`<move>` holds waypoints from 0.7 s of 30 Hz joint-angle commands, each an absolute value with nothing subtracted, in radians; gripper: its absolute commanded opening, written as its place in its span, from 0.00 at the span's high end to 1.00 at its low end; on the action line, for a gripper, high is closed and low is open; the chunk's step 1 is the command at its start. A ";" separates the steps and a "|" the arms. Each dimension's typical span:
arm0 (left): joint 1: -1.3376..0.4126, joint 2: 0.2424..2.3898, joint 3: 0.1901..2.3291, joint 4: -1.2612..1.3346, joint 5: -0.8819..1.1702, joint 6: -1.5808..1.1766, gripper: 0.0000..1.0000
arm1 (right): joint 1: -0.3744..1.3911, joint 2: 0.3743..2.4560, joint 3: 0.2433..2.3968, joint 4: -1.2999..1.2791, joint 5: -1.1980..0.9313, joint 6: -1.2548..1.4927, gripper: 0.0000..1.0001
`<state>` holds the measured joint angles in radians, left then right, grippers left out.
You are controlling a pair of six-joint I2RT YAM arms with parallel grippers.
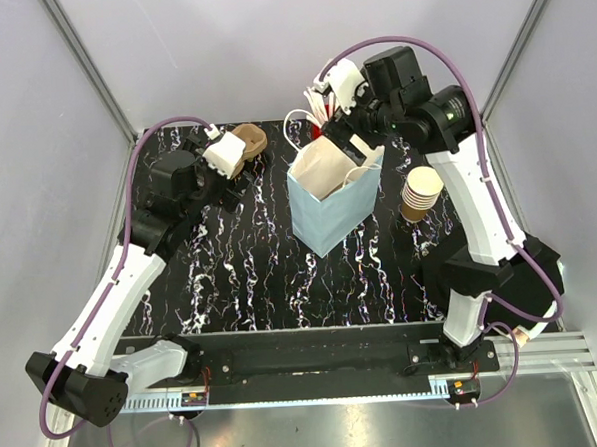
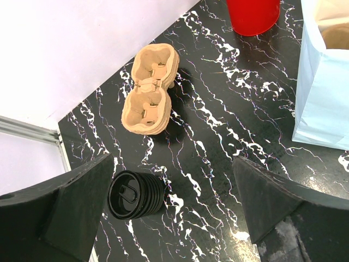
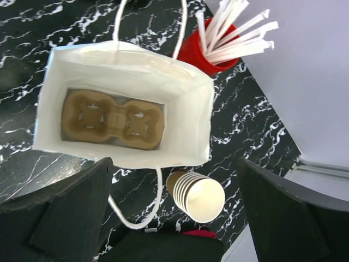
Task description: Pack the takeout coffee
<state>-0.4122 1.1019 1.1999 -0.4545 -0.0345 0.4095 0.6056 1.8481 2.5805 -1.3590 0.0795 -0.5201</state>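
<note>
Left gripper (image 2: 173,164) and right gripper (image 3: 174,164) stand spread wide, empty, above the black white-veined marble table (image 1: 251,276), enclosed by pale grey walls (image 1: 219,47). The right gripper hangs over the blue paper bag (image 3: 185,109), a pulp cup carrier (image 3: 112,118) on its floor. The takeout coffee cups stand stacked to the right of the bag.

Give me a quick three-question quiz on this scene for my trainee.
1. True or false: a carrier lies inside the bag.
2. What holds the white sticks? A) the red cup B) the bag C) the carrier
3. Fill in: the left gripper and the right gripper are both ____.
Key: 1 true; 2 A; 3 open.
</note>
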 commanded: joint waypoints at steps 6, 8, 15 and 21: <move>-0.410 1.124 1.253 -0.414 -0.022 0.413 0.01 | 0.601 1.717 2.446 -1.502 0.003 -0.609 0.00; -0.413 1.132 1.261 -0.413 -0.017 0.416 0.01 | 0.601 1.665 2.407 -1.491 -0.029 -0.652 0.00; -0.459 1.170 1.298 -0.403 -0.009 0.433 0.01 | 0.586 1.491 2.147 -1.326 -0.006 -0.704 0.00; -0.584 1.249 1.357 -0.359 -0.066 0.466 0.01 | 0.477 1.396 1.976 -1.085 0.049 -0.588 0.00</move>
<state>-0.5140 1.2034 1.2835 -0.4454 -0.0338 0.4324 0.5331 1.4441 2.0720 -1.2942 -0.0074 -0.6548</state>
